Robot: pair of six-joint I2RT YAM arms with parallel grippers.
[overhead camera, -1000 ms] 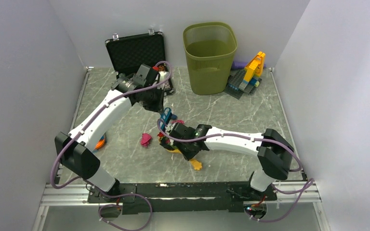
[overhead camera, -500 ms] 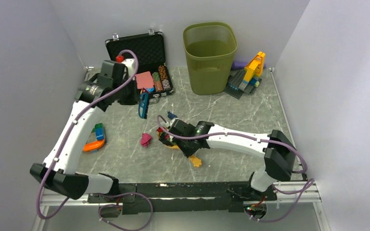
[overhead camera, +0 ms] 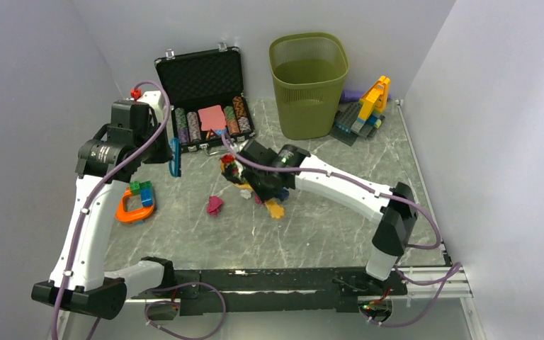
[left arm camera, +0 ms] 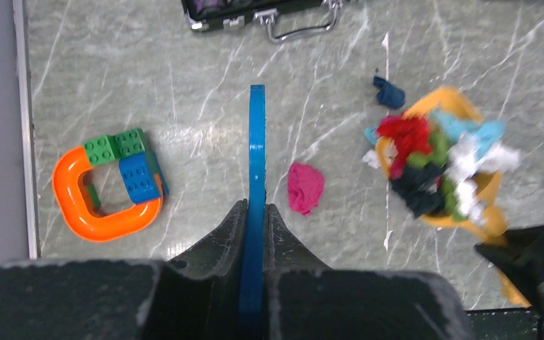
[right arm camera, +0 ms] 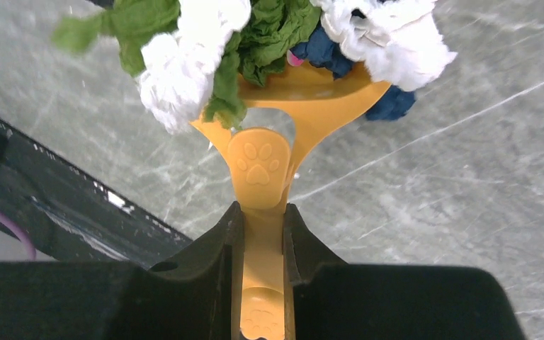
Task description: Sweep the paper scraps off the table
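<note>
The left jaws are clamping a flat blue blade (left arm camera: 256, 177) edge-on, its long axis running straight out ahead of them. One pink scrap (left arm camera: 304, 187) is lying loose on the counter (overhead camera: 340, 227) just to the blade's right, between it and the yellow scoop (right arm camera: 258, 166), which the right jaws are gripping by its handle. Most paper scraps (left arm camera: 432, 152) are sitting heaped in that scoop, a navy scrap (left arm camera: 389, 93) just beside it. The right arm is nearer, with bare marble for a rightward sweep.

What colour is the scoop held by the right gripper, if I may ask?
Yellow-orange scoop, paw prints embossed; right wrist view.
</note>
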